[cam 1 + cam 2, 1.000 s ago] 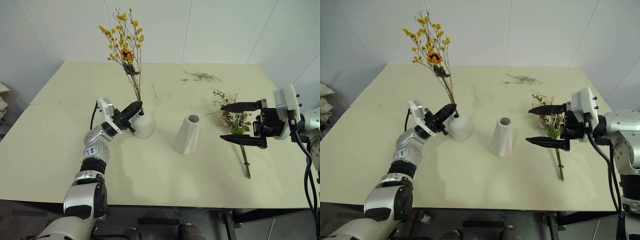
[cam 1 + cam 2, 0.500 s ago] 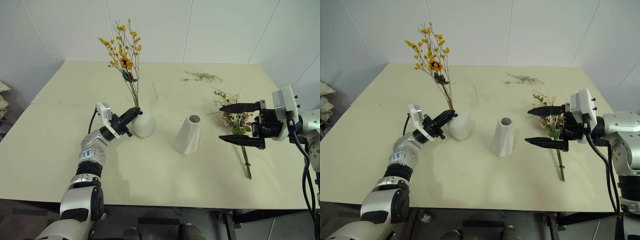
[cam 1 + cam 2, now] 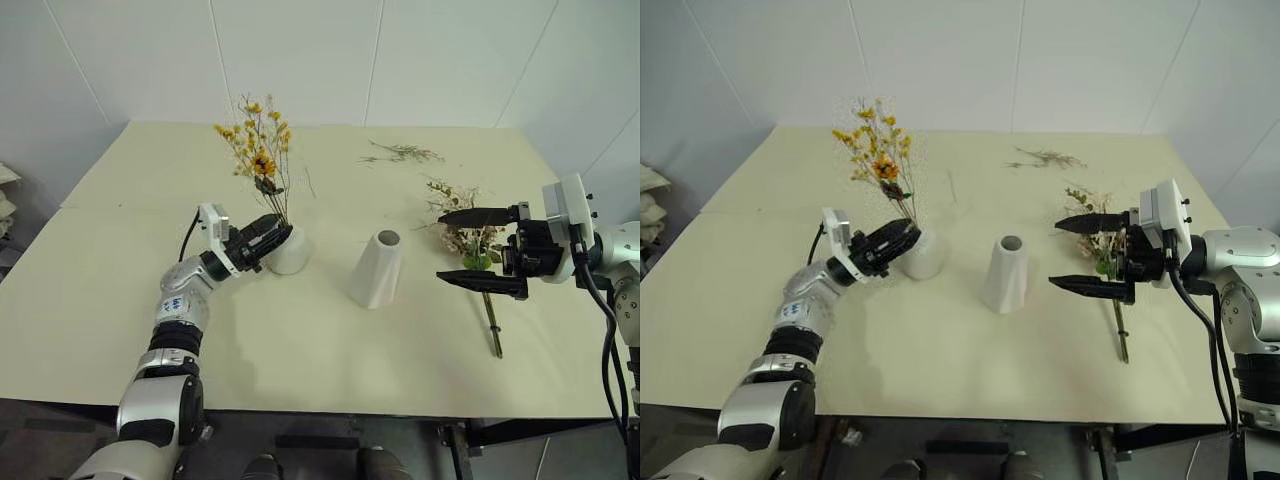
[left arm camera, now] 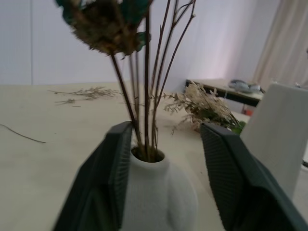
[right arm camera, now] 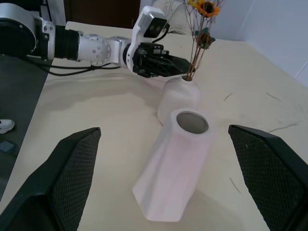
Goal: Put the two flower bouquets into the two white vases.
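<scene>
Your left gripper (image 4: pixel 163 168) has let go since a second ago: its jaws, then pinched on the stems, now stand apart either side of the round vase's neck, touching neither stems nor neck as far as the wrist view shows. The yellow-orange bouquet (image 3: pixel 262 165) has sunk lower into the vase than it stood before. Your right gripper (image 3: pixel 478 250) has not moved; its fingers are spread wide, empty, hanging just in front of the cream-pink bouquet (image 3: pixel 468 240).

You have two vases and two bouquets on the table (image 3: pixel 300 350), plus a few loose brown twigs toward the far edge.

The round white vase (image 3: pixel 291 250), nearer your left side, holds the yellow-orange bunch upright, stems down its narrow neck. The cone-shaped white vase (image 3: pixel 377 268) stands upright in the middle of the table with its mouth open and nothing in it. The cream-pink bunch lies flat on the table at your right, well apart from the cone vase, its stem end (image 3: pixel 493 335) pointing toward you.
</scene>
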Available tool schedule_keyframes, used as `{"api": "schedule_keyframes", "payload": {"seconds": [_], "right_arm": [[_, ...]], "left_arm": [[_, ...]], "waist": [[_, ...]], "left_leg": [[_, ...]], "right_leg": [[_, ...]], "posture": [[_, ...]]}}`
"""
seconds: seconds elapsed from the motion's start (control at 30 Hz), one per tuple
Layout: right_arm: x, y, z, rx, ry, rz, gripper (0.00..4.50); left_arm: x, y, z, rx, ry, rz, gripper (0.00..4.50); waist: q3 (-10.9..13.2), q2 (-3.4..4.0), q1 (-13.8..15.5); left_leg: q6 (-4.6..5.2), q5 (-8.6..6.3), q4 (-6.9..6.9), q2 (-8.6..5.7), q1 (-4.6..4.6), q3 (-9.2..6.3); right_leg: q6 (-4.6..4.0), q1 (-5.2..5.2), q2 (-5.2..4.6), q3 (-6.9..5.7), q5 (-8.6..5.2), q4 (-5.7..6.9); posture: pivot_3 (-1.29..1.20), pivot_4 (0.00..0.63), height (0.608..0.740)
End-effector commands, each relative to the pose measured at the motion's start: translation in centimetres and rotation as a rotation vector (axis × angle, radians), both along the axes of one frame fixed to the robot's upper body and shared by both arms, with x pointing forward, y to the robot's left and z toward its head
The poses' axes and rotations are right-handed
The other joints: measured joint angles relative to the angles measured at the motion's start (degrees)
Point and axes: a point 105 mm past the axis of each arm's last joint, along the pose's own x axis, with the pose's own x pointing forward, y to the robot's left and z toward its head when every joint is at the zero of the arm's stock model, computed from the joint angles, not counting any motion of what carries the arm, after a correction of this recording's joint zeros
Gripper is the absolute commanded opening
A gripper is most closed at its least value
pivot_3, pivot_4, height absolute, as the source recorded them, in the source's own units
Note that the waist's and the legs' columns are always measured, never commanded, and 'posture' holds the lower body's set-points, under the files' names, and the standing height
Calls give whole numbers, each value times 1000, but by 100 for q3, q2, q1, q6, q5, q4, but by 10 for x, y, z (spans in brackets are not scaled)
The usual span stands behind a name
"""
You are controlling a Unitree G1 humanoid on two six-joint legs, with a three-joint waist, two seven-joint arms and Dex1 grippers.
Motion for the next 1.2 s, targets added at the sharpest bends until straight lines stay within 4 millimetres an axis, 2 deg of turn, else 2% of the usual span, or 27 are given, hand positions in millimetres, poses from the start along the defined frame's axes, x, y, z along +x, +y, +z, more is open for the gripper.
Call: {"api": "schedule_keyframes", "payload": {"seconds": [0.03, 0.13, 0.3, 0.37, 0.47, 0.63, 0.7, 0.87, 1.03, 1.2], "right_arm": [[-4, -9, 19, 32, -60, -46, 4500], [-1, -17, 22, 50, -40, -108, 4500], [8, -40, 22, 53, 75, -307, 4500], [15, -56, 18, 16, 135, -449, 4500], [25, -88, -2, -130, 271, -729, 4500], [27, -120, -25, -227, 477, -941, 4500], [28, -129, -36, -239, 586, -1013, 4500], [33, -121, -60, -225, 862, -1075, 4500], [42, -111, -67, -197, 978, -1085, 4500], [53, -88, -73, -188, 1073, -1046, 4500]], "left_arm": [[-15, 18, 16, 126, -69, -35, 3554], [-31, 26, 22, 209, -78, -83, 4486], [-56, 43, 27, 368, -77, -148, 4486], [-66, 45, 30, 414, -74, -182, 4486], [-85, 48, 46, 456, -54, -273, 4486], [-95, 36, 76, 432, -88, -323, 4486], [-98, 32, 82, 426, -94, -347, 4486], [-116, 27, 91, 431, -74, -412, 4486], [-123, 29, 96, 455, -77, -403, 4486], [-128, 39, 95, 452, -61, -350, 4486]], "waist": [[0, 0, -11], [0, 1, 0], [0, 1, 32], [0, 1, 27], [1, 2, 27], [1, 2, 7], [2, 3, 2], [4, 7, -125], [5, 10, -156], [6, 11, -158]], "left_leg": [[0, 0, -1, 0, 0, 0], [0, 0, -4, 2, 0, 0], [0, 0, -1, 1, -1, -2], [0, 0, -3, 1, -1, -1], [0, 0, -4, 2, -2, -1], [2, -1, -12, 4, 0, 0], [2, -1, -8, 3, -2, 2], [3, -2, -21, 7, -2, 6], [3, -2, -43, 8, -2, 8], [3, -2, -54, 8, -4, 8]], "right_leg": [[0, -1, 0, 0, 0, 0], [-1, -2, 2, 0, -1, 1], [-2, 0, 1, 0, -1, 1], [-6, 0, 1, 1, -2, 0], [-15, -3, 1, 0, -7, 1], [-22, -5, 2, -1, -11, -3], [-22, -5, 1, -1, -11, -5], [-24, -15, 1, 1, -12, -6], [-27, -25, 2, 1, -16, -10], [-27, -27, 2, 1, -18, -20]], "posture": [[0, 150, 740], [0, 150, 740], [0, 150, 740], [0, 150, 740], [0, 150, 740], [0, 150, 740], [0, 150, 740], [0, 150, 740], [0, 150, 740], [0, 150, 740]]}}
